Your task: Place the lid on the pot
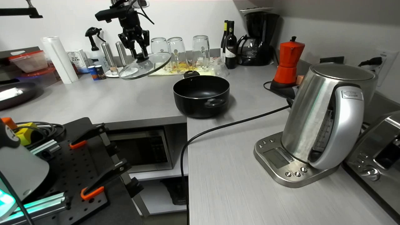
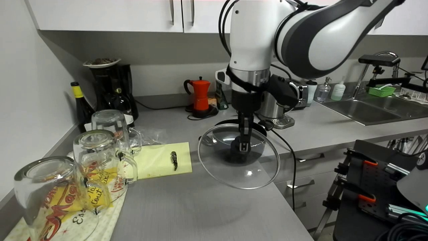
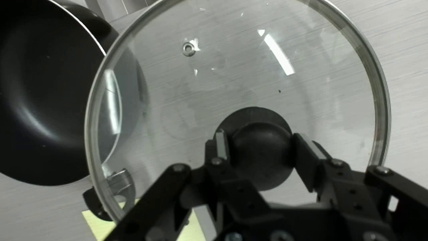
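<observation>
1. Clearly, my fingers [image 3: 309, 160] are clamped on the knob [image 3: 262, 160] of the lid [image 3: 234, 87], which hangs tilted in the air, apart from the pot [image 1: 201, 107].
2. Lowering from here could land its edge on the pot's handle [image 1: 191, 74], because the two aren't centred.
3. The rounded knob might swivel in my pinch, steepening the tilt.
4. In an exterior view the lid [image 1: 147, 67] shows its slant; the wrist view, looking down on it, hides that but reveals my hold.
</observation>
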`<state>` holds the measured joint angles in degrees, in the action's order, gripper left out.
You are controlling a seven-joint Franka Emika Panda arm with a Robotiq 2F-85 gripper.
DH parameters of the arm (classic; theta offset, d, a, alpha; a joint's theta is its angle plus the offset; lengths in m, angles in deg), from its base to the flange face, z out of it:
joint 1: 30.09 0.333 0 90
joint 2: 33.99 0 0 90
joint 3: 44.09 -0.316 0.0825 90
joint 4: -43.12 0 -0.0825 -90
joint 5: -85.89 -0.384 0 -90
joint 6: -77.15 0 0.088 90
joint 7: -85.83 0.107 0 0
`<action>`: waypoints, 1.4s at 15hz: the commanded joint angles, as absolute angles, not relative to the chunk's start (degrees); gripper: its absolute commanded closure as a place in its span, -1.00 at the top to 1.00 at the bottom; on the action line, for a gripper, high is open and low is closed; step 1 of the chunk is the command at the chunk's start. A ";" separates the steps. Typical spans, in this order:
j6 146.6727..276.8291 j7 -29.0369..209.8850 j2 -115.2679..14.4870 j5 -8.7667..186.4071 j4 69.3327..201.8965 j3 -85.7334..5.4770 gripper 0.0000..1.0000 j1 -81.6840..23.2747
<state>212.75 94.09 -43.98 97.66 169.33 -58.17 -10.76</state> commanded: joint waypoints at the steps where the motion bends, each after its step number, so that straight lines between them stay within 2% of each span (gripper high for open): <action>1: 209.85 94.98 -41.75 95.21 167.13 -56.74 -0.50 -13.48; 13: 203.00 95.82 -46.48 88.80 157.10 -51.02 -0.50 -21.13; 21: 203.50 97.35 -53.08 85.80 152.78 -48.17 -0.50 -23.73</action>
